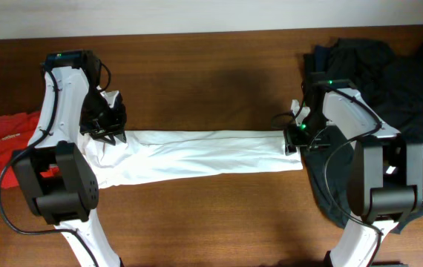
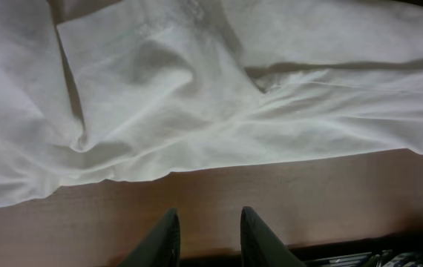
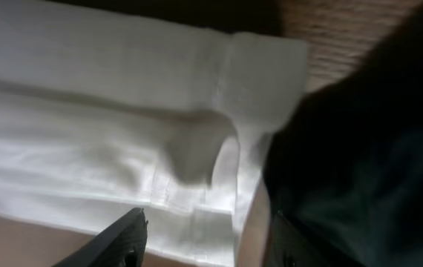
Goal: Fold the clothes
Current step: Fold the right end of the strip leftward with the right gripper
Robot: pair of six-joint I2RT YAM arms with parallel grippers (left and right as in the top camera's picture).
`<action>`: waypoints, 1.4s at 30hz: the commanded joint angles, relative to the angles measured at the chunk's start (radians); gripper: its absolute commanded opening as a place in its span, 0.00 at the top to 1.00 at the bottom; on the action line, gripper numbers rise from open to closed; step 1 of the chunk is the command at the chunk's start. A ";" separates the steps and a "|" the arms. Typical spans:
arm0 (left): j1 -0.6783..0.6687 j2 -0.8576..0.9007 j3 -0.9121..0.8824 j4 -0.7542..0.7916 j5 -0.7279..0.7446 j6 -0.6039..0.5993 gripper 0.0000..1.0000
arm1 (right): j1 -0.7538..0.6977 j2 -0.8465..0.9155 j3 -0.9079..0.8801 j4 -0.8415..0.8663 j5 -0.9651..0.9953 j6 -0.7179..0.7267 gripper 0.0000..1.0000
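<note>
While I watch from overhead, the white T-shirt lies on the wooden table as a long, narrow band stretched between the two arms, its left end bunched and wrinkled, its right end squared off. My left gripper sits at the upper edge of that bunched left end. Through its wrist camera I see both fingers spread apart over bare wood just beside the cloth, with nothing between them. My right gripper hovers at the shirt's right end. In its wrist view the fingers stand wide apart, the folded hem under the gap, not pinched. A black shirt is heaped on the right, touching that hem, and an orange-red garment lies at the far left.
</note>
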 commanded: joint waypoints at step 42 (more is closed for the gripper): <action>0.149 -0.016 -0.012 0.029 -0.019 -0.015 0.78 | 0.243 -0.017 0.351 -0.172 0.034 0.101 0.96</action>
